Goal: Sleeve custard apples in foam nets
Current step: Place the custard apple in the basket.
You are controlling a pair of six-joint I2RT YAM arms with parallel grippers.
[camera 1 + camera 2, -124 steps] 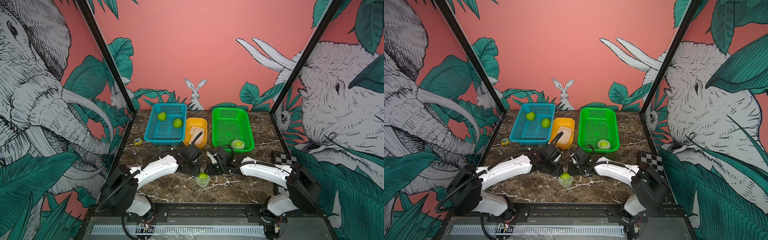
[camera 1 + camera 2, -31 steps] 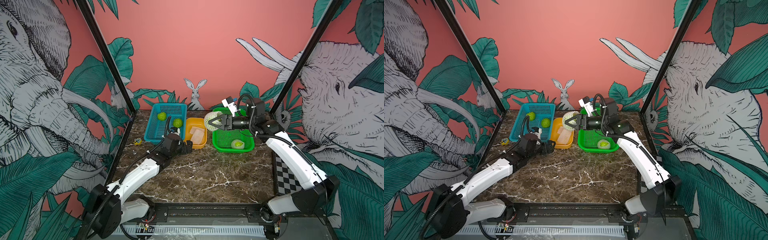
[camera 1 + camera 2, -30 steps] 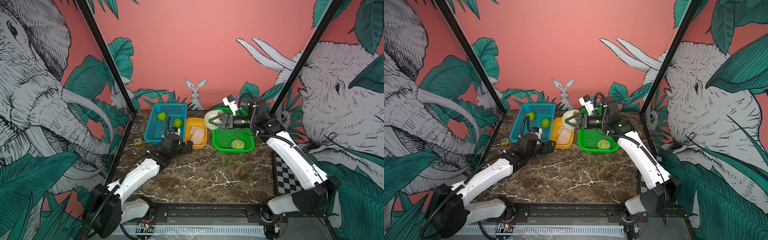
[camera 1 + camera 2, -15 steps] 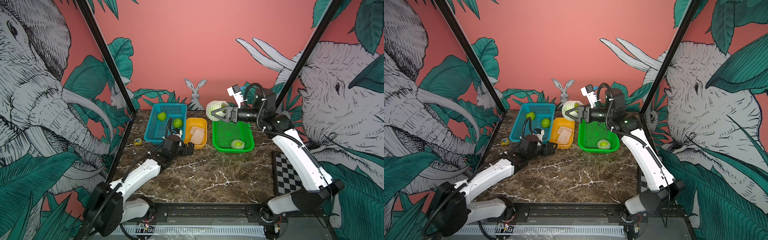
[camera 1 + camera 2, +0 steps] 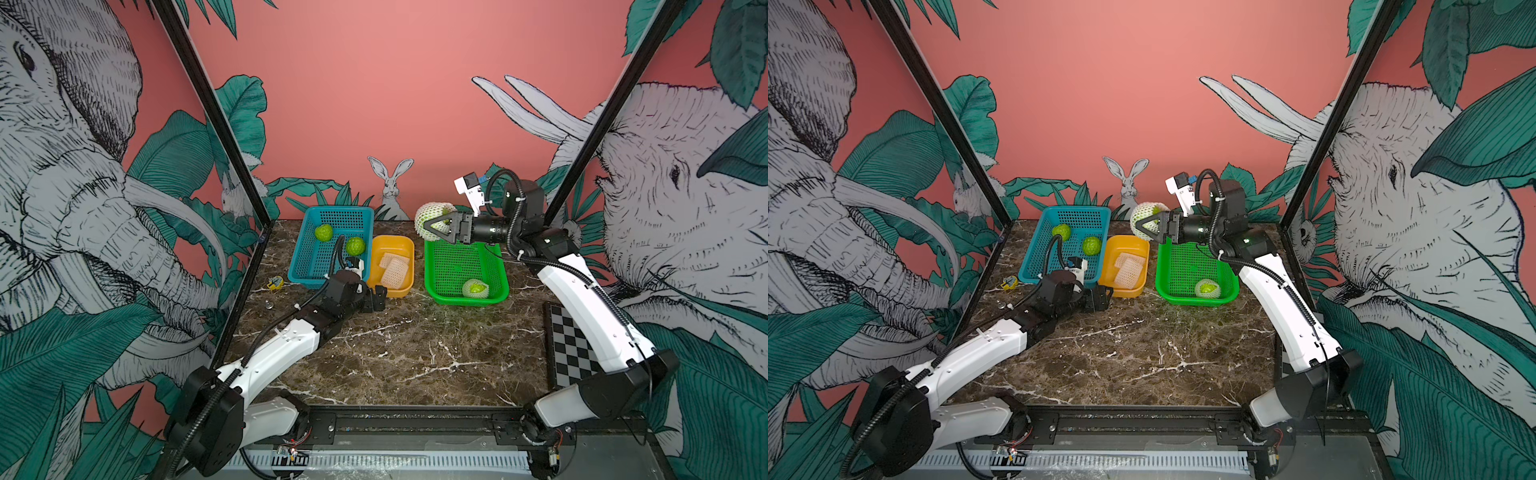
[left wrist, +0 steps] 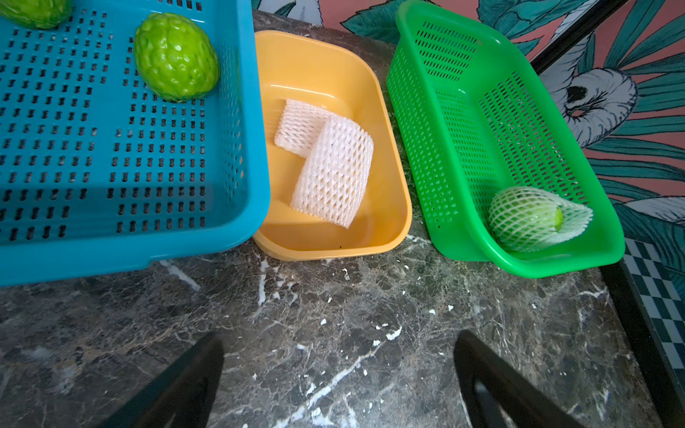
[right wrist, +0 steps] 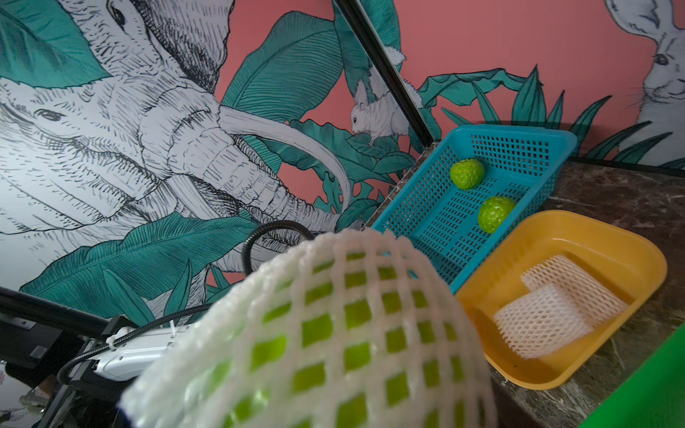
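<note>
My right gripper is shut on a custard apple sleeved in a foam net, held in the air above the far left corner of the green basket. That netted fruit fills the right wrist view and hides the fingers. Another sleeved custard apple lies in the green basket's near end. Two bare custard apples sit in the blue basket. Two flat foam nets lie in the yellow tub. My left gripper hovers open and empty over the marble in front of the tub.
A checkerboard mat lies at the table's right edge. A small yellow object and a bolt sit near the left wall. Black frame posts and printed walls close in the sides and back.
The right arm has lifted the netted custard apple higher and farther back over the green basket. The left gripper has barely moved and stays open.
</note>
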